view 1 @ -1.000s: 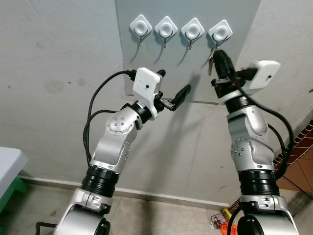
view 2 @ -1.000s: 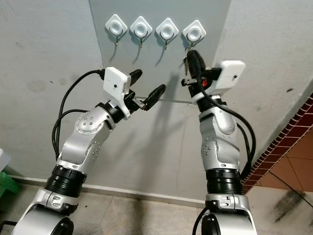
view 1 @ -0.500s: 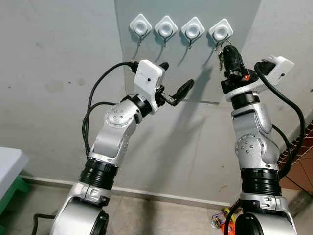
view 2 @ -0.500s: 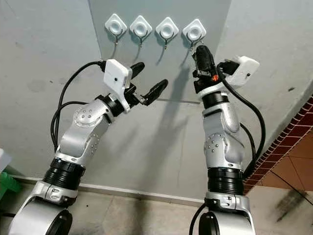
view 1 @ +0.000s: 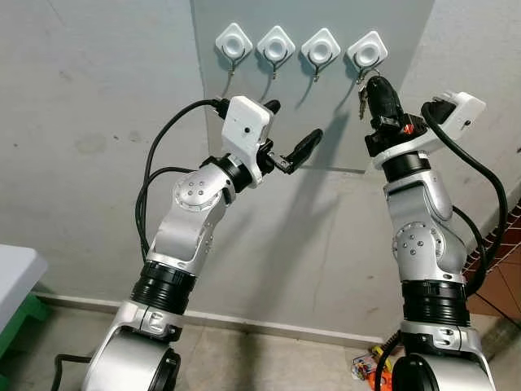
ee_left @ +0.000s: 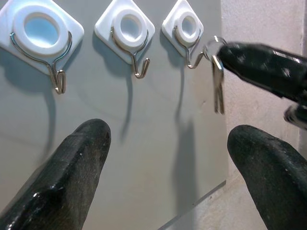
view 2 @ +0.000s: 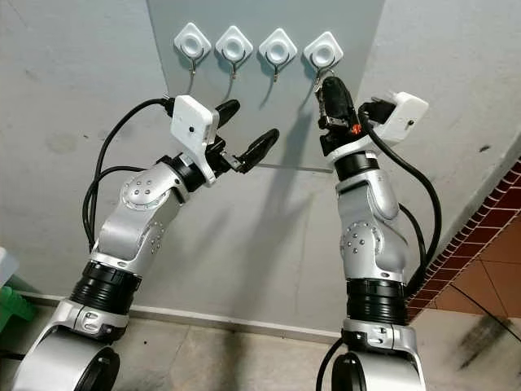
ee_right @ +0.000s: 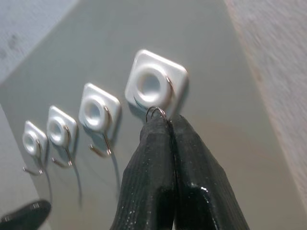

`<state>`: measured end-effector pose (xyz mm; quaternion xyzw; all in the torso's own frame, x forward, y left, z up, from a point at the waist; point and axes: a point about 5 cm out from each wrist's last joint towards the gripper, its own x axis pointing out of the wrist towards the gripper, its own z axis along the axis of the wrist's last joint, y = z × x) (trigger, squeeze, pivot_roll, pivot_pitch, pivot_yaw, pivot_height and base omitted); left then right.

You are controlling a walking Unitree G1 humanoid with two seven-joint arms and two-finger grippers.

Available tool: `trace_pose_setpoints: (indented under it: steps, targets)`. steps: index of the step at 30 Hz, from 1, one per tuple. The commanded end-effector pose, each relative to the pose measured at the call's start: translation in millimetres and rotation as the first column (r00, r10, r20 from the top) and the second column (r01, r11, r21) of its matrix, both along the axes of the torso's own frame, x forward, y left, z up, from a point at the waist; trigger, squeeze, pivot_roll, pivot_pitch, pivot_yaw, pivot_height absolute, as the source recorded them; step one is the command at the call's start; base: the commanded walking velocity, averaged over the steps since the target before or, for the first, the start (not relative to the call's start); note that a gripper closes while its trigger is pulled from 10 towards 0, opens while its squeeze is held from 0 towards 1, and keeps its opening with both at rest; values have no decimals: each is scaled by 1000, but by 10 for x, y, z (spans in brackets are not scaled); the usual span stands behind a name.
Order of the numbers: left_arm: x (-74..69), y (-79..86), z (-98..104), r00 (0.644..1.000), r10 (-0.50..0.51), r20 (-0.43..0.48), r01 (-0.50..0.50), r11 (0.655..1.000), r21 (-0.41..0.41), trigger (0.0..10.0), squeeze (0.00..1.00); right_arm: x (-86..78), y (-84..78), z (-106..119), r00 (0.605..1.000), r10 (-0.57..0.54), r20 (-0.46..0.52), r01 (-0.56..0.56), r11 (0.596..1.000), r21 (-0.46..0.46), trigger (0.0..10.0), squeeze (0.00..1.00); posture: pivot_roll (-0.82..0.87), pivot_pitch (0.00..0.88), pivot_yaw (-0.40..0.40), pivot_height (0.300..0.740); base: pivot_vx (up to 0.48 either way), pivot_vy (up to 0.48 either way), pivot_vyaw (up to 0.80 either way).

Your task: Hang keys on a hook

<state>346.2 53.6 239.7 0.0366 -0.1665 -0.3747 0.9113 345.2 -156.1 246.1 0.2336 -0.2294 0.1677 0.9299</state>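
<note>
The right gripper [ee_right: 169,125] is pinching the keys [ee_left: 218,85] by their ring at the rightmost hook [ee_left: 193,60], while the left gripper [view 1: 286,137] is idling open; releasing before the ring seats risks dropping them.

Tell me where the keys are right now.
The keys dangle from the right tool, shut on their ring, just under the rightmost hook of four on the grey wall panel, on the robot's right.

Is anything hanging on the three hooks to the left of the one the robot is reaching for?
No. In the left wrist view, the hooks beside the keys are bare wire.
</note>
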Motion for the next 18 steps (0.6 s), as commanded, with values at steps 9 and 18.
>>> trace_pose_setpoints:
  steps: [9,18]
  targets:
    - [20,19,39,1000,6,13,-6,1000,7,10000,0,-71,-7,-7,1000,19,-3,-19,1000,-6,10000,0,-100,0,21,740,0,0,0]
    - [19,23,49,1000,7,16,-7,1000,8,10000,0,-84,101,55,995,94,15,-94,996,-7,10000,0,-91,0,16,740,0,0,0]
